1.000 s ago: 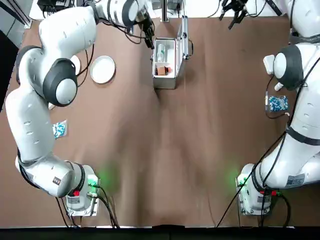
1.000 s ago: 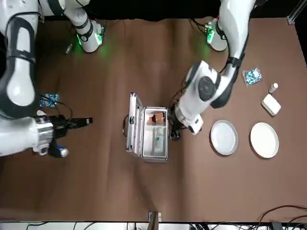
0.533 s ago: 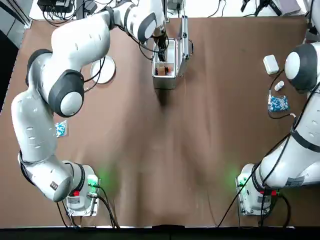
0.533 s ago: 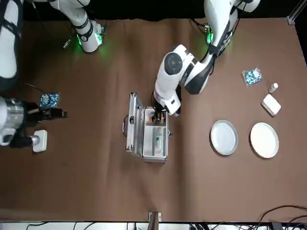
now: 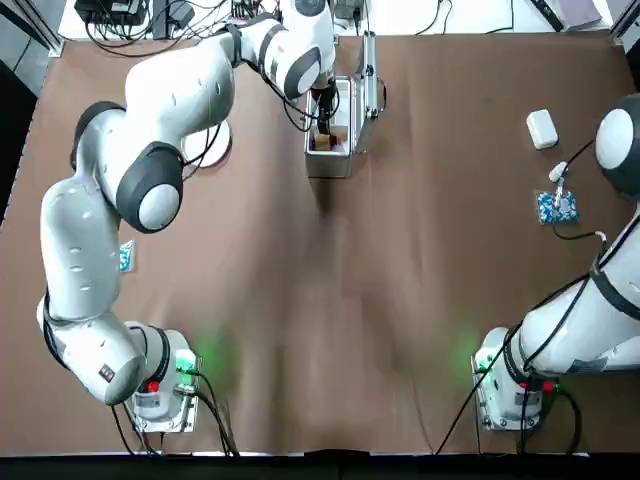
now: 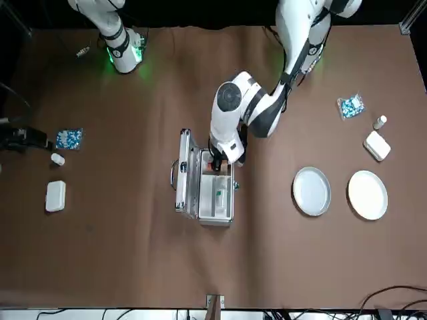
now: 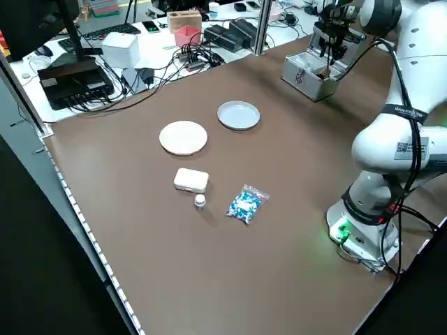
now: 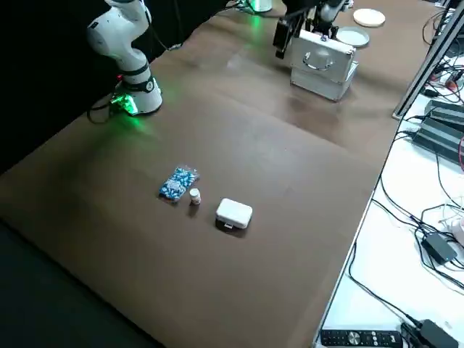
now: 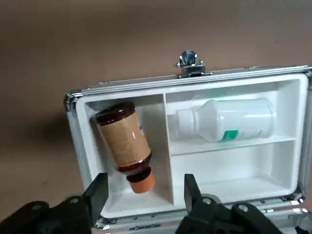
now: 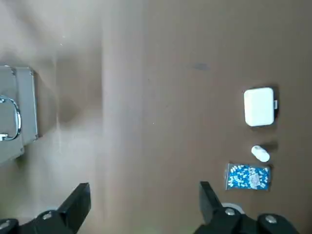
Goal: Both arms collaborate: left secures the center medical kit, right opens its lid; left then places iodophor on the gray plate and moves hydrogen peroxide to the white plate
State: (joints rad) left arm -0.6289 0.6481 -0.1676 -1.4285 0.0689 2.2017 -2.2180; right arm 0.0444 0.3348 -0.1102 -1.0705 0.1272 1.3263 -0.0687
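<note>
You see the left end effector (image 9: 142, 191) spread wide, empty, over the iodophor (image 9: 125, 143) inside the open medical kit (image 5: 336, 128), frame top centre.

Robot lab: cable-strewn bench (image 7: 174, 49)

1. A silver case (image 7: 311, 75) sits on the brown table (image 7: 209, 265), far from the camera.
2. A white robot arm (image 7: 399, 132) rises from its base, nearer the camera than the case, and reaches over to it.
3. The arm's dark gripper (image 7: 328, 50) hangs at the case's open top; its fingers cannot be made out.
4. A grey plate (image 7: 239, 115) lies on the table near the case.
5. A white plate (image 7: 184, 137) lies beyond the grey plate from the case.
6. Farther from the case than the plates lie a white box (image 7: 191, 180), a small bottle (image 7: 200, 202) and a blue packet (image 7: 244, 204).
</note>
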